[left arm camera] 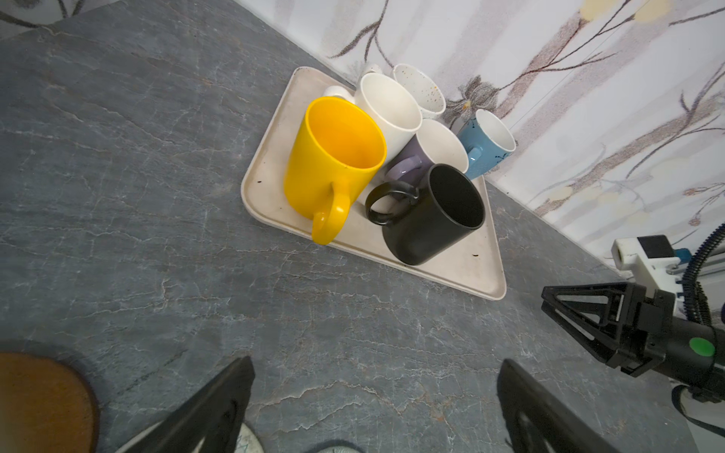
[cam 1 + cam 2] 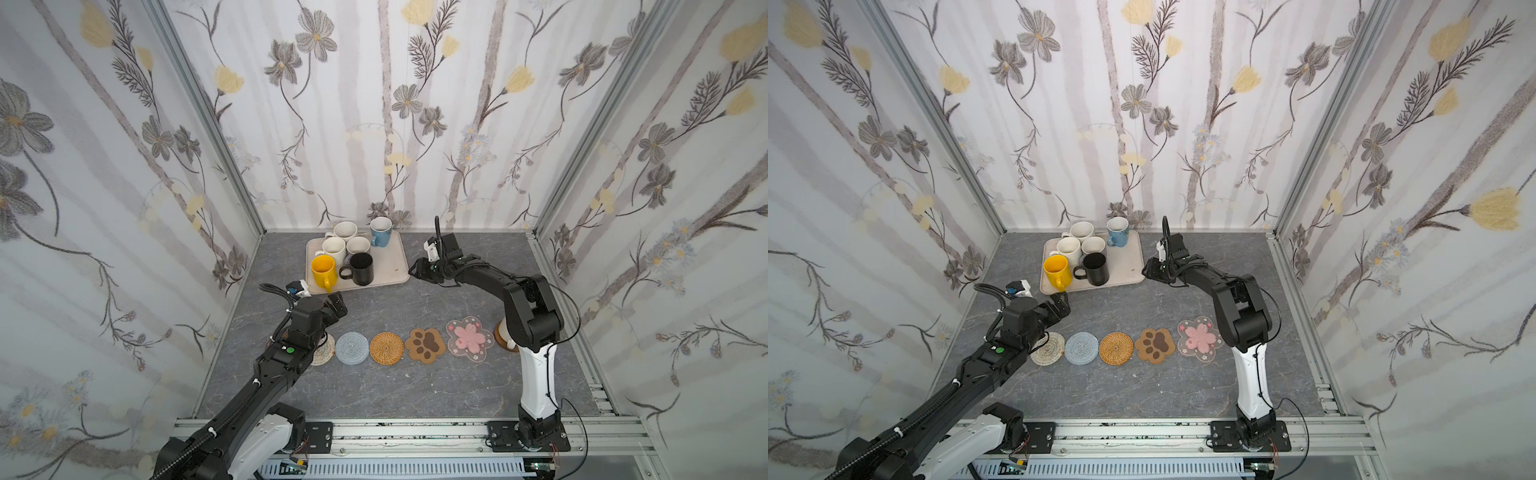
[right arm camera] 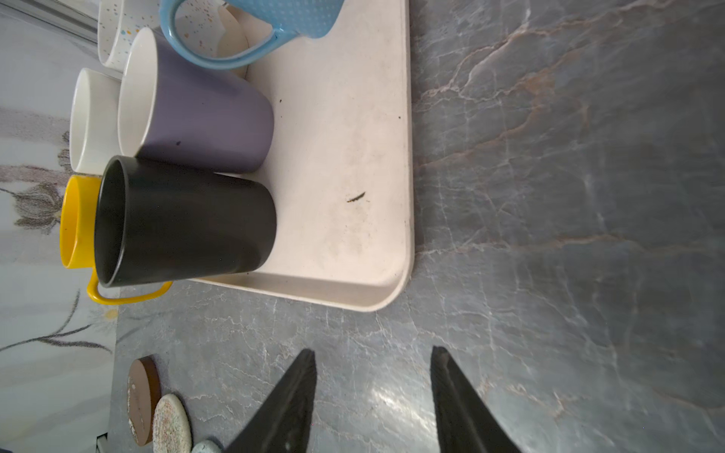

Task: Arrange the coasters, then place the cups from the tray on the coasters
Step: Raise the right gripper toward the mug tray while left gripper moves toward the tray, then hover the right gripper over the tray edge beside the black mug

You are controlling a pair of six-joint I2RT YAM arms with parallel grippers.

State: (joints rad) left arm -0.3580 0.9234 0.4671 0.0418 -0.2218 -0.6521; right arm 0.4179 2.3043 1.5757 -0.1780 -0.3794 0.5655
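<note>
Tray: the cream-beige rectangular plastic tray (image 2: 390,266) lies at the back of the grey marbled tabletop (image 2: 374,390), close to the rear wall.
Cups on it: six upright mugs crowd its left part. A yellow mug (image 2: 323,270) and a black mug (image 2: 360,268) stand in front, a lavender mug (image 3: 204,113) and two cream-white mugs (image 2: 333,248) behind, and a light blue mug (image 2: 380,231) rearmost.
Coasters: a row across the front, all bare: beige woven round mat (image 2: 1048,349), blue crochet round mat (image 2: 352,348), round rattan mat (image 2: 386,348), brown paw-shaped mat (image 2: 428,345), pink blossom-shaped mat (image 2: 469,338).
Top view only: at the row's right end, what seems a pale cup (image 2: 503,330) on a brown disc (image 2: 505,345), mostly behind the right arm.
Wrist views only: a brown wooden disc (image 3: 143,396) just beside the beige woven round mat; the lavender mug's wall colour; speckles on one cream-white mug.
Left fingers (image 1: 219,400): spread wide, empty, over the tabletop just before the yellow mug's overhanging handle.
Right fingers (image 3: 290,392): partly apart, nothing between them, beside the tray's near right corner.
</note>
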